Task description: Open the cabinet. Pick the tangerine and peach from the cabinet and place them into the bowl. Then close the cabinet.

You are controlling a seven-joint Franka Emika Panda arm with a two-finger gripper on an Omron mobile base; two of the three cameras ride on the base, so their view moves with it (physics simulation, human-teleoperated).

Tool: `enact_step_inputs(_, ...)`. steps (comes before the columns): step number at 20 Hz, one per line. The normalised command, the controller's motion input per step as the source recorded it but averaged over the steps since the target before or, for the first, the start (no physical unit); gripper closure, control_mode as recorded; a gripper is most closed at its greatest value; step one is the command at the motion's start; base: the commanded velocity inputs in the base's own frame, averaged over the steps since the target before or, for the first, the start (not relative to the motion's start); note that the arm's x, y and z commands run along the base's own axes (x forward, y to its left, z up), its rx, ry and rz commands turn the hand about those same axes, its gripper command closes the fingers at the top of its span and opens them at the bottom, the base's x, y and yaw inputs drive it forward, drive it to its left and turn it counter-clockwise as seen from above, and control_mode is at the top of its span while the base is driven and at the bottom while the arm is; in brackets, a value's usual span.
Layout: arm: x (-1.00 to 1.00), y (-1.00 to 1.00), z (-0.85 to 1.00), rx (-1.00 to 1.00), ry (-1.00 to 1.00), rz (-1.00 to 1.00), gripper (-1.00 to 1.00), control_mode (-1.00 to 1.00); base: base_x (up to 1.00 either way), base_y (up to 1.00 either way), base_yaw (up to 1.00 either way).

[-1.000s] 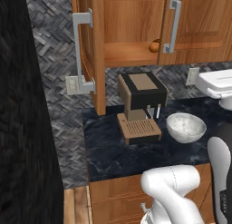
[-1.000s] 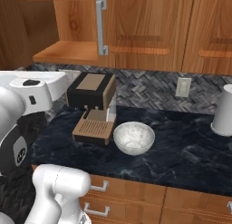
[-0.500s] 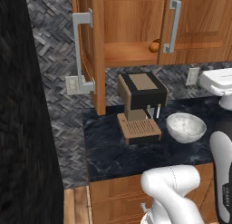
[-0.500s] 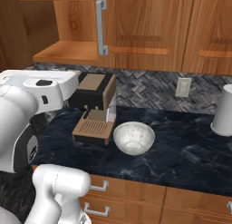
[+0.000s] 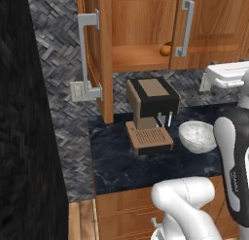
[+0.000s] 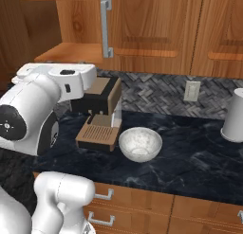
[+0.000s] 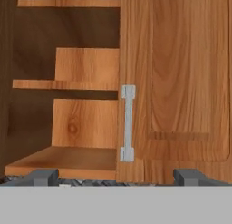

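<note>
Two dark fingertips [image 7: 43, 177] stand wide apart at the bottom of your hand view, so your gripper [image 7: 115, 177] is fully spread and has hold of nothing. Straight ahead of it you see the cabinet [image 7: 181, 73]: the right door is shut, its silver bar handle [image 7: 128, 123] running upright along the door's left edge, and left of that the interior lies open with a wooden shelf [image 7: 68, 85] above the cabinet floor. In the left base view the left door [image 5: 95, 54] is swung out toward you, edge on, and a small round orange fruit — the tangerine [image 5: 166, 49] — sits on the cabinet floor just beside the right door's handle, partly hidden behind that door. You cannot make out the peach from these angles. Below the cabinet, on the dark marbled counter [image 6: 190, 157], the brown coffee machine [image 6: 102, 112] stands near the left, and the speckled bowl [image 6: 140, 143] rests just to its right — close, but whether it touches the machine's base you cannot tell. Farther right, near the back wall, a white cylindrical vessel [image 6: 234, 115] stands well apart from the bowl.
</note>
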Motion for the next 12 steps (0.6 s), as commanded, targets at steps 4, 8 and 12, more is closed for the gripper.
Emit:
enact_step_inputs(4, 0.81, 0.00, 0.00, 0.00, 0.04, -0.02, -1.00, -1.00, 0.00, 0.00, 0.00)
enact_step_inputs(8, 0.77, -0.04, 0.00, 0.00, 0.02, -0.09, -1.00, -1.00, 0.00, 0.00, 0.00)
enact_step_inputs(12, 0.78, -0.01, 0.00, 0.00, 0.02, -0.07, -1.00, -1.00, 0.00, 0.00, 0.00)
